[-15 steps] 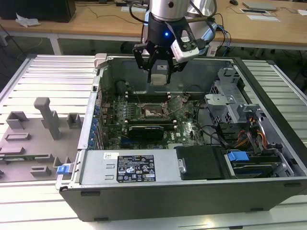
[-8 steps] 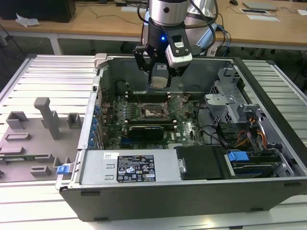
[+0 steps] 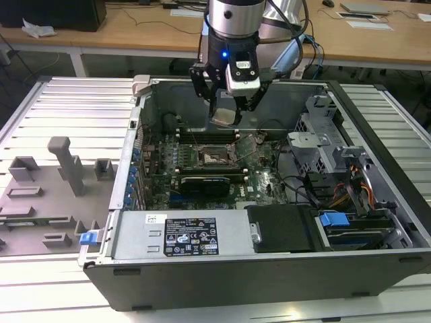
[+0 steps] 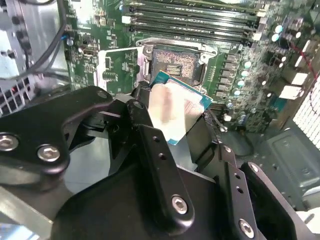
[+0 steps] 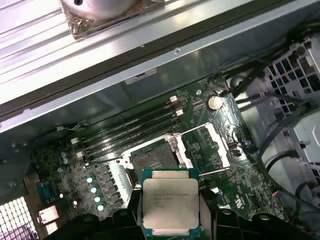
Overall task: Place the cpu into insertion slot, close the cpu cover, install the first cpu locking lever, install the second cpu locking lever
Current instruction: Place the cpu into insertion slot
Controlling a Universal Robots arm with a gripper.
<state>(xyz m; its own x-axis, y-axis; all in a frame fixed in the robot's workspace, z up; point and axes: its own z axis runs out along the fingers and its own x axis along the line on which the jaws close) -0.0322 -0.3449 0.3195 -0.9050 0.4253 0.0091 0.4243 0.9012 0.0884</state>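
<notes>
Black fingers [image 4: 150,145] of the gripper [image 4: 172,116] lie nearest in the second wrist view. They are closed on the cpu [image 4: 182,105] and pinch it at two opposite edges. This grip is probably chosen so that the contact side underneath is not touched and the chip stays flat.

In the first wrist view the cpu [image 5: 171,202] shows its pale metal face between the two fingers. The insertion slot [image 5: 152,161] lies just beyond it on the green motherboard [image 5: 250,185]. The chip is not yet in the slot. In the exterior view it hangs above the board, with the gripper [image 3: 225,113] a little behind the insertion slot [image 3: 214,156].

The cpu cover [image 5: 207,145] is swung up beside the slot, so the contact field lies open for the chip. Two thin locking levers [image 5: 215,172] seem to stand released at the sides, which would explain the raised cover.

Long memory slots [image 5: 135,127] run beside the socket. Everything sits inside an open computer case [image 3: 202,269] lying on its side, so the arm can reach down from above.
</notes>
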